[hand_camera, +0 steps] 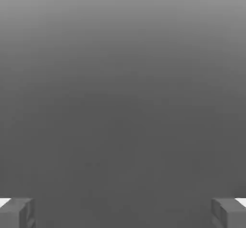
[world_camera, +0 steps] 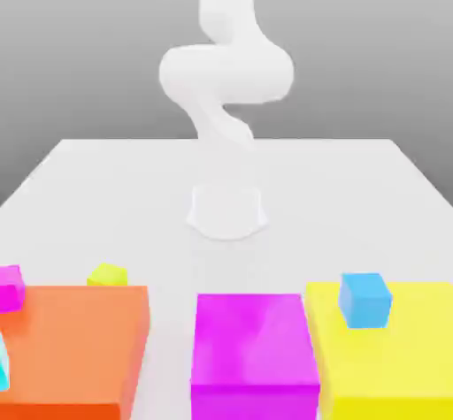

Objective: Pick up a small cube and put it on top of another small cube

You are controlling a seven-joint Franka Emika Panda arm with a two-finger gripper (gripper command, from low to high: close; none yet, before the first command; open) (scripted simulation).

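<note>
The small cube (world_camera: 107, 275), tiny and yellow-green, rests on the white table just behind the big orange block (world_camera: 75, 347), toward the exterior view's left. In the hand view my gripper (hand_camera: 123, 212) is open: the two grey fingertips (hand_camera: 17, 212) stand far apart with nothing between them, facing a plain grey background. The white arm (world_camera: 226, 73) rises from its base (world_camera: 226, 210) at the middle of the table and bends upward.
A tiny magenta cube (world_camera: 10, 286) sits at the exterior view's left edge. A big magenta block (world_camera: 255, 352) stands front centre. A light-blue cube (world_camera: 364, 300) lies on the big yellow block (world_camera: 389, 356). White table (world_camera: 354, 197) stretches behind them.
</note>
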